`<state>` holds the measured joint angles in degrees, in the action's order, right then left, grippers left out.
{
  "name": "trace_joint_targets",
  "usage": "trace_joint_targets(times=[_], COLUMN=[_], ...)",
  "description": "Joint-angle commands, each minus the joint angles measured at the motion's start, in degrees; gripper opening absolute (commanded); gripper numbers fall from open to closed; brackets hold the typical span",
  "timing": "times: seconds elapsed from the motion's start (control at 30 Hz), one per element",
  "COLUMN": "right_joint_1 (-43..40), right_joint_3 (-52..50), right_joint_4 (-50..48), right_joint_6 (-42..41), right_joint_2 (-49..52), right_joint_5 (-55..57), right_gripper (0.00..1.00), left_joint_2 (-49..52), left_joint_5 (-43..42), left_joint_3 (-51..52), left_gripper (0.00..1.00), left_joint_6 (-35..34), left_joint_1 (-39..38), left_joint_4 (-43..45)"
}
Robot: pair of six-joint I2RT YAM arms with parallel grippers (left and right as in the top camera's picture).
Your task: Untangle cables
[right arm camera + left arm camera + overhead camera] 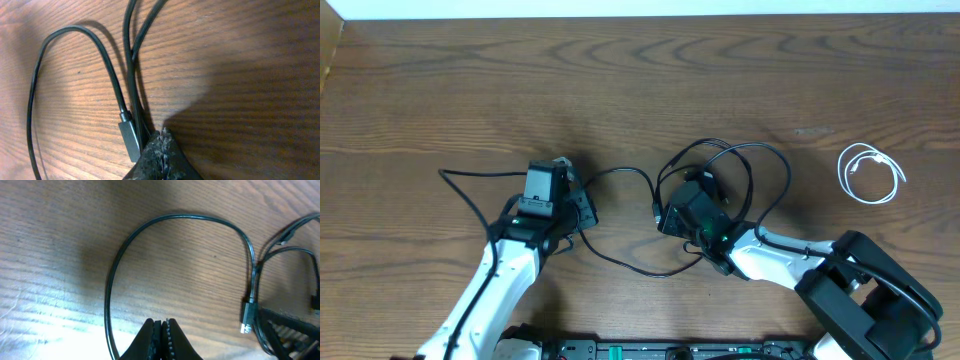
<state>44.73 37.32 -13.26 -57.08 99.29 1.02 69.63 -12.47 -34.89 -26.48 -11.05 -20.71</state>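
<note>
Black cables lie tangled in loops across the table's middle. One black cable arcs ahead of my left gripper and runs down past its left finger; its plug lies to the right. The left gripper is shut, with nothing showing between its jaws. My right gripper is shut too. In the right wrist view, two cable strands run to the right gripper and vanish beside its left finger, where a black plug lies. The white cable is coiled apart at the right.
A black strand sags toward the front edge between the two arms. Another black line runs left from the left arm. The table's far edge meets a white strip.
</note>
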Motion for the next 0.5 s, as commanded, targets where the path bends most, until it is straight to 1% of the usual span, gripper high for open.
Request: trace_joint_targets(times=[0.0, 0.1, 0.2, 0.27, 0.33, 0.4, 0.43, 0.47], right_joint_1=[0.11, -0.74, -0.87, -0.87, -0.87, -0.92, -0.94, -0.92], right_joint_3=[-0.68, -0.68, -0.68, -0.68, -0.68, -0.68, -0.68, -0.68], right_joint_4=[-1.42, -3.69, -1.97, 0.2, 2.03, 3.15, 3.41, 3.48], right_joint_6=[6.36, 12.76, 20.24, 22.73, 22.93, 23.43, 24.22, 24.87], right_joint_2=[0.57, -2.64, -6.16, -7.76, -8.9, -9.86, -10.14, -10.29], right_joint_5=[-4.74, -11.41, -12.2, -10.88, -8.68, -6.23, -5.38, -4.5], right_gripper=[0.01, 0.07, 0.1, 0.1, 0.11, 0.13, 0.14, 0.15], left_joint_2=[-0.72, -0.24, 0.57, 1.01, 1.36, 1.64, 1.73, 1.81], left_joint_5=[1.36, 1.44, 1.42, 1.42, 1.4, 1.44, 1.42, 1.42], left_joint_3=[-0.9, -0.81, -0.81, -0.79, -0.79, -0.79, -0.79, -0.79], left_gripper=[0.08, 0.08, 0.08, 0.09, 0.09, 0.09, 0.12, 0.13], left_joint_6=[2.12, 5.73, 6.34, 6.34, 6.34, 6.34, 6.34, 6.34], left_joint_1=[-0.02, -0.02, -0.02, -0.02, -0.02, -0.02, -0.02, -0.02], left_joint_4=[-1.97, -3.3, -4.79, -4.9, -4.72, -4.42, -4.26, -4.09])
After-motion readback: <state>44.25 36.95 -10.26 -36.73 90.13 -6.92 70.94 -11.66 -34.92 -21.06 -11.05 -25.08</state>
